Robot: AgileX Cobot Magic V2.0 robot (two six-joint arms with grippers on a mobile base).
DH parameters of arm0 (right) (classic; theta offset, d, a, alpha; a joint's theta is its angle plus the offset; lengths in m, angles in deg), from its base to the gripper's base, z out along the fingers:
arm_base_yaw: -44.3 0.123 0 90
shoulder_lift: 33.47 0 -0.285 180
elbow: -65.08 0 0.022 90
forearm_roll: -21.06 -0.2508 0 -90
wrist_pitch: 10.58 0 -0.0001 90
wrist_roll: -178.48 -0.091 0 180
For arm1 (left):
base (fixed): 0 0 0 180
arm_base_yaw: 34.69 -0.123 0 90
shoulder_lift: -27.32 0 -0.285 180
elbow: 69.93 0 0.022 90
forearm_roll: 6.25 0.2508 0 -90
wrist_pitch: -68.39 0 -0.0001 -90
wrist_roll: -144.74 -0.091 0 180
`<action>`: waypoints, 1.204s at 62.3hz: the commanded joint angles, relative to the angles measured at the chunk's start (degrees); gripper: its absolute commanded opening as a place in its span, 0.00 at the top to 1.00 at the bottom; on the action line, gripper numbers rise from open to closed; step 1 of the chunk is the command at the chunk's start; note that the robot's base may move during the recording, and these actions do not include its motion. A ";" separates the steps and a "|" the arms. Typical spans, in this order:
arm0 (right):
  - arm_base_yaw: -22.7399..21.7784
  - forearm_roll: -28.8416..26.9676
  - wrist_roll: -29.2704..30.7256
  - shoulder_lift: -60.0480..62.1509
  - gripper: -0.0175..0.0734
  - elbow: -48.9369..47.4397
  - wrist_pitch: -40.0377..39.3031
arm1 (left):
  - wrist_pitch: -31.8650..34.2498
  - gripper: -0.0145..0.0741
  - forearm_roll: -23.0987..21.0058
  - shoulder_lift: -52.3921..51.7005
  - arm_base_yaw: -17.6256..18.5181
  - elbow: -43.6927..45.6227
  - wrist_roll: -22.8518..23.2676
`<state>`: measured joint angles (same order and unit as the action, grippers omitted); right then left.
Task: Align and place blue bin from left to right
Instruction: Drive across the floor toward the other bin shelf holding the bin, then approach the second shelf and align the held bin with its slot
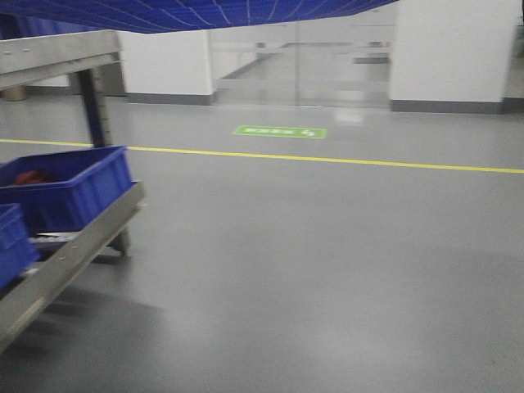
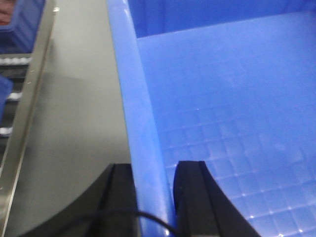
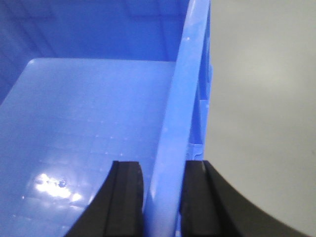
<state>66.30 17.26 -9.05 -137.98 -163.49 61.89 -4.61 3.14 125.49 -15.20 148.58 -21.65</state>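
The blue bin (image 1: 213, 12) is held up in the air; in the front view only its grid-moulded underside shows along the top edge. My left gripper (image 2: 152, 170) is shut on the bin's left rim (image 2: 138, 108), one black finger outside the wall and one inside. My right gripper (image 3: 164, 170) is shut on the bin's right rim (image 3: 185, 84) in the same way. The bin's inside floor (image 3: 79, 128) is bare and shiny. Neither gripper shows in the front view.
A metal rack (image 1: 74, 246) slopes along the left, carrying a blue crate (image 1: 70, 192) with something red inside and part of another blue crate (image 1: 12, 241). Grey floor spreads to the right, crossed by a yellow line (image 1: 327, 160). White walls and glass doors stand behind.
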 commanded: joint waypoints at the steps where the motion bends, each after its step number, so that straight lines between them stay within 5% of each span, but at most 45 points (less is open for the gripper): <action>1: -0.07 0.14 1.57 1.44 0.88 -0.82 -5.69 | 4.16 0.85 0.27 -1.25 0.44 0.76 -1.48; 75: -0.07 0.14 1.57 1.44 0.88 -0.82 -5.69 | 4.16 0.85 0.27 -1.25 0.44 0.76 -1.48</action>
<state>66.30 17.14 -9.05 -137.98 -163.49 61.85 -4.61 3.37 125.49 -15.20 148.58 -21.65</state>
